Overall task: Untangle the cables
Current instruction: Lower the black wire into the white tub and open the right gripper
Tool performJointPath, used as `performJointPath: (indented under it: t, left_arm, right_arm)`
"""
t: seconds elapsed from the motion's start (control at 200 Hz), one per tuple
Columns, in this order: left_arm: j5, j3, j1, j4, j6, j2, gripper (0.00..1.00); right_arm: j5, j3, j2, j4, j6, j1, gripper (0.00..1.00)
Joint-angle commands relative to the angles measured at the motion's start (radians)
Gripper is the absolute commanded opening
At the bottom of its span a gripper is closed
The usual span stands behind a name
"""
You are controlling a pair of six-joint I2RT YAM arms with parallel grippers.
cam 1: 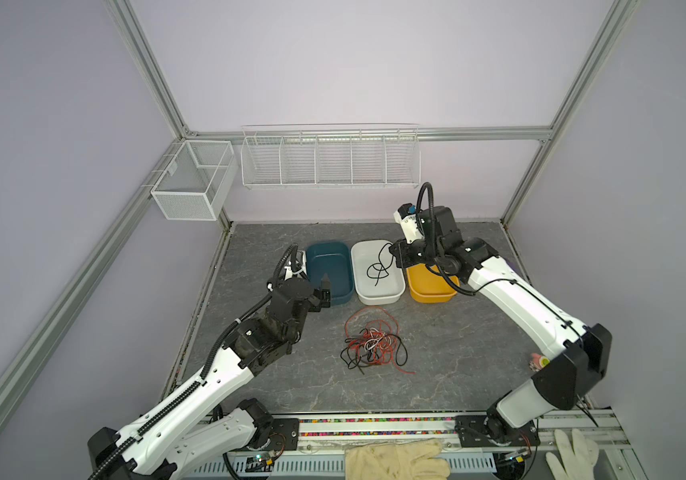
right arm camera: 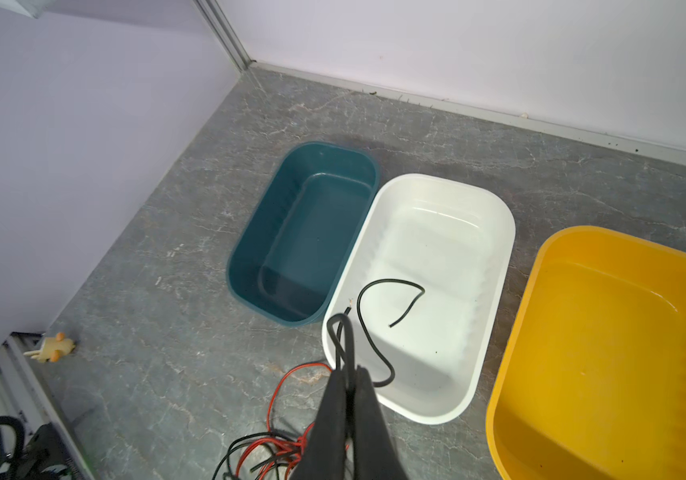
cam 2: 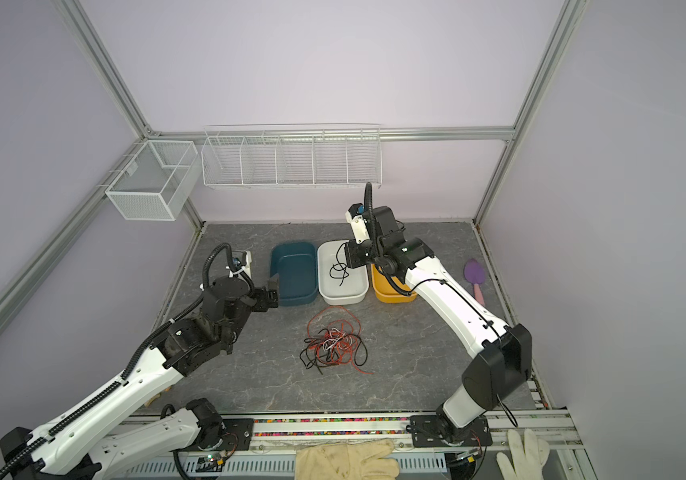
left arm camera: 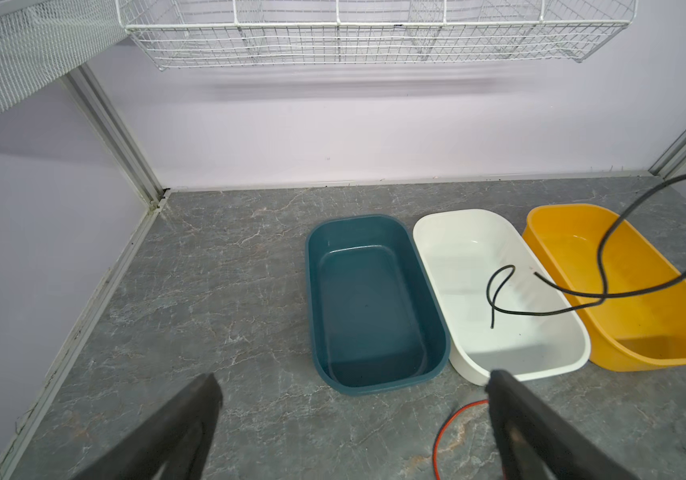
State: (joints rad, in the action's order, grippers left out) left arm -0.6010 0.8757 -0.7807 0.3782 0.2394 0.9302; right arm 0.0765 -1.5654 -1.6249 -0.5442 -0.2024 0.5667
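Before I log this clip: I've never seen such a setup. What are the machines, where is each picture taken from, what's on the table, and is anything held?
Two robot arms, the left arm and the right arm, stand at the near edge of a table. Two pictures look down from above; two come from cameras on the arms' wrists. On the table: a blue tub, a white tub and a yellow tub in a row, and before them a tangle of thin black, red and white cables. The right gripper is shut on a black cable hanging into the white tub. The left gripper is open, holding nothing.
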Motion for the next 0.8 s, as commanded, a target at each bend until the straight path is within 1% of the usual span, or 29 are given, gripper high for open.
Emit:
performJointPath:
  t: [0.0,0.06,0.2,0.255,0.335,0.495,0.665,0.8]
  left_arm:
    - [0.024,-0.065,0.01,-0.07,-0.022,-0.058,0.99]
    - [0.034,-0.073,0.01,-0.065,-0.022,-0.086,1.0]
    - [-0.019,-0.099,0.009,-0.073,-0.023,-0.138,1.0]
    - [-0.023,-0.104,0.009,-0.079,-0.021,-0.15,1.0]
    - [-0.027,-0.109,0.01,-0.082,-0.022,-0.151,1.0]
    - [-0.031,-0.096,0.009,-0.071,-0.033,-0.129,1.0]
    - [-0.017,-0.101,0.009,-0.076,-0.04,-0.123,1.0]
    - [-0.008,-0.101,0.01,-0.076,-0.044,-0.117,1.0]
  right_arm:
    - [-0.029,-0.018,-0.063,0.064,0.028,-0.012,0.06]
    - [-0.037,-0.019,-0.102,0.082,0.029,-0.016,0.06]
    - [-0.038,-0.028,-0.194,0.116,0.006,-0.032,0.06]
    - [-0.018,-0.036,-0.233,0.124,-0.009,-0.04,0.06]
    - [-0.006,-0.052,-0.281,0.125,-0.02,-0.041,0.07]
    - [-0.027,-0.08,-0.376,0.113,-0.036,-0.045,0.07]
    - [-0.037,-0.085,-0.418,0.101,-0.056,-0.045,0.07]
    - [-0.031,-0.088,-0.418,0.078,-0.06,-0.047,0.13]
